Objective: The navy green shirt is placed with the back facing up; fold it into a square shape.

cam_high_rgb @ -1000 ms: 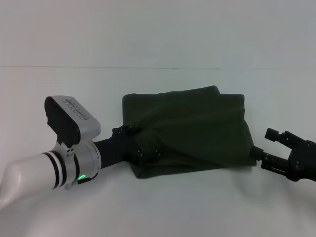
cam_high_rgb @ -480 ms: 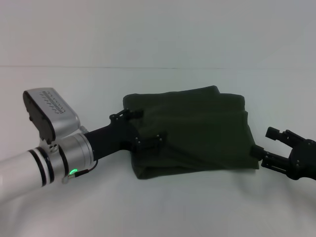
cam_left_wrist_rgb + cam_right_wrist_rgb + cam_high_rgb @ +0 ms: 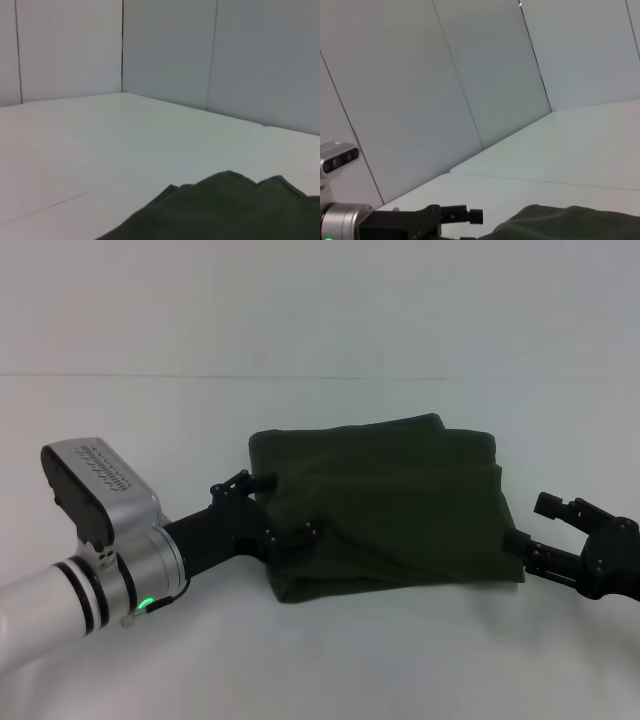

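Note:
The navy green shirt (image 3: 385, 505) lies folded into a rough square on the white table, plain side up. My left gripper (image 3: 272, 508) is at its left edge, open, with one finger (image 3: 238, 483) by the upper left corner and the other (image 3: 305, 530) resting on the cloth lower down. At the shirt's lower right corner my right gripper (image 3: 535, 525) is open too, its lower finger touching the cloth edge. A fold of the shirt (image 3: 225, 212) fills the bottom of the left wrist view. The right wrist view shows the shirt (image 3: 570, 222) and the left gripper (image 3: 455, 216) beyond it.
The white table (image 3: 330, 660) extends all around the shirt. Pale wall panels (image 3: 445, 75) stand behind it, meeting in a corner (image 3: 122, 50).
The left arm has swung its wrist leftward and drawn back slightly, so its fingers sit higher and farther left on the shirt's edge. The right gripper has barely moved. The shirt keeps its shape.

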`<action>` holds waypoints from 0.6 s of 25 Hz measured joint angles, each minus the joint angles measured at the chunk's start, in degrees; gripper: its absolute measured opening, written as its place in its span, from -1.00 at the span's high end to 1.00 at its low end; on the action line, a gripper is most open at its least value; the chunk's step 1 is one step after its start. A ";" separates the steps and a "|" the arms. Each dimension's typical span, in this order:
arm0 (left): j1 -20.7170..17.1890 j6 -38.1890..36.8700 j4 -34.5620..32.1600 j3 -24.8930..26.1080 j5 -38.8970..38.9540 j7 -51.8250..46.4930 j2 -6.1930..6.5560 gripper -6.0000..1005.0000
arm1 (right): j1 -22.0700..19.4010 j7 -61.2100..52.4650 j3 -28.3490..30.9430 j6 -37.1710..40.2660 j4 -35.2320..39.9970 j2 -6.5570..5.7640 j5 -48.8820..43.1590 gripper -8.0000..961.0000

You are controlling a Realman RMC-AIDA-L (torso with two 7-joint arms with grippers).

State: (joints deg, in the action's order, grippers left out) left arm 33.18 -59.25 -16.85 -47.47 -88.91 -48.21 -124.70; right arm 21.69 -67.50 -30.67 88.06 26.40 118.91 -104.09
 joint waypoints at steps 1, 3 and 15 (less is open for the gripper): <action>0.00 0.00 0.00 0.00 0.00 0.00 0.00 -0.79 | 0.05 0.00 -0.03 0.00 -0.02 0.00 0.00 -0.92; 0.14 0.49 0.60 -0.06 0.01 0.63 -0.01 -0.78 | 0.10 0.00 -0.05 0.00 -0.07 0.00 -0.02 -0.92; -1.56 -8.40 0.15 2.80 0.10 -1.94 0.22 -0.73 | 0.05 0.11 0.43 0.03 0.06 0.00 0.28 -0.92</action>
State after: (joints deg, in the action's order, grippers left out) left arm 31.62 -67.65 -16.70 -44.67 -88.81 -50.15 -124.48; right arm 21.74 -67.39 -30.24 88.09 26.46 118.92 -103.82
